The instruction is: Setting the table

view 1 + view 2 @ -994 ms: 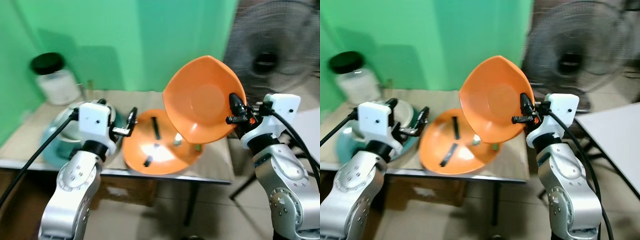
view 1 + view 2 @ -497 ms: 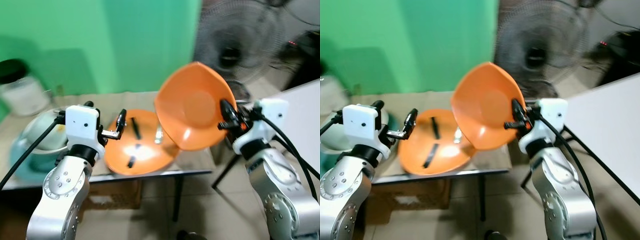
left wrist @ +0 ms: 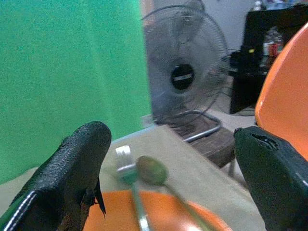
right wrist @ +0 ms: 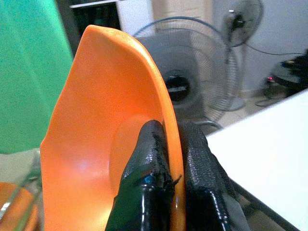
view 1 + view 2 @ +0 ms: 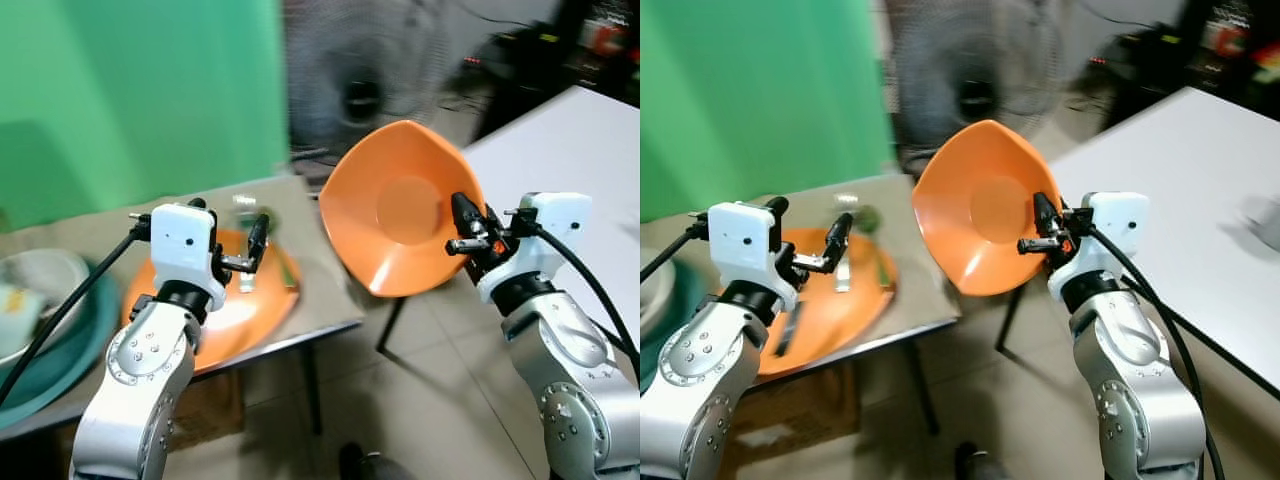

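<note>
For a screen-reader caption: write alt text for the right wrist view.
The right gripper pinches the rim of an orange bowl, one black finger inside, one outside. Behind it stand a grey floor fan, a green backdrop and a white table.

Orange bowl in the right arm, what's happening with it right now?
The right tool is shut on the rim of an orange bowl, holding it tilted on edge in the air, off the table, between the small beige table and the white table. The left tool is open and empty above a second orange bowl that sits on the beige table with cutlery in it.
</note>
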Robot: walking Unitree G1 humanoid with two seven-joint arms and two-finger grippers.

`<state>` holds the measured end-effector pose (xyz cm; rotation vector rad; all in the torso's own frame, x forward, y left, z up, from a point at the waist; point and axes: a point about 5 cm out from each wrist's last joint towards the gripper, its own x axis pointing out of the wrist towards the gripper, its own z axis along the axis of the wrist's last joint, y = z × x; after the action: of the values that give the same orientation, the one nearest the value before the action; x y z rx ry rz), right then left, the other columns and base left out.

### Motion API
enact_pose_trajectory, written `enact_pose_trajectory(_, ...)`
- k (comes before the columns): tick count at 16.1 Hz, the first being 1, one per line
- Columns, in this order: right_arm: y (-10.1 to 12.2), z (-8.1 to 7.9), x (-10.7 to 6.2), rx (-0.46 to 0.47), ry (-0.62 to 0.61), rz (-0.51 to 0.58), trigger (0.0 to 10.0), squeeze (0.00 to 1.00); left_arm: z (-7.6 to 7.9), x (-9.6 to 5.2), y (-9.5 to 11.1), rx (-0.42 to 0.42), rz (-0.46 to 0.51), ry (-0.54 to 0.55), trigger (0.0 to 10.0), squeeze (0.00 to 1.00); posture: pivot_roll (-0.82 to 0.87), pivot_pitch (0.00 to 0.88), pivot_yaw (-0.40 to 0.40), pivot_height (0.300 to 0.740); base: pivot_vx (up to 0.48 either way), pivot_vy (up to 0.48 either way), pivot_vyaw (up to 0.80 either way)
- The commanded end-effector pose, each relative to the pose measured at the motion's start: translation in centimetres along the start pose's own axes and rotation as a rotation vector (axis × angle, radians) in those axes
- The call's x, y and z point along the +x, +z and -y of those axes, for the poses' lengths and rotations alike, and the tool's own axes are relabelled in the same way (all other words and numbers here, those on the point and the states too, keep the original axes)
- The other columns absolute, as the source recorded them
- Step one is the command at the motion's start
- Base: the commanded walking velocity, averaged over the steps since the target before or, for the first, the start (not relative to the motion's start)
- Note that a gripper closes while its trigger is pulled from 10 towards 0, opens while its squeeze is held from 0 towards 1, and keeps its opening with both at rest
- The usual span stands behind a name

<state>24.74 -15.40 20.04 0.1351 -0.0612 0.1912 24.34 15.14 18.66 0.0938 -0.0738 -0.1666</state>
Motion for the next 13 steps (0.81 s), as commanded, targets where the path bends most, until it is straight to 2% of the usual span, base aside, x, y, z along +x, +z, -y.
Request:
enact_pose_trajectory(1, 0.90, -0.27, -0.24, -0.016, 0.015, 0.037, 10.0, 0.00, -0.16, -0.15, -0.06, -0.005, -0.005, 0.012, 10.0, 0.00, -0.10, 0.015, 0.022, 0.740, 0.000, 0.000, -0.80)
enact_pose_trajectory(10, 0.79, -0.44, -0.12, -0.024, 0.028, 0.026, 10.0, 0.00, -0.12, -0.39, -0.03, -0.028, -0.011, 0.002, 10.0, 0.00, -0.10, 0.022, 0.048, 0.740, 0.000, 0.000, -0.80)
enact_pose_trajectory(13, 0.54, -0.07, -0.51, -0.029, 0.007, -0.001, 10.0, 0.00, -0.49, -0.29, 0.12, -0.076, -0.001, 0.040, 10.0, 0.00, -0.09, 0.032, 0.056, 0.740, 0.000, 0.000, -0.80)
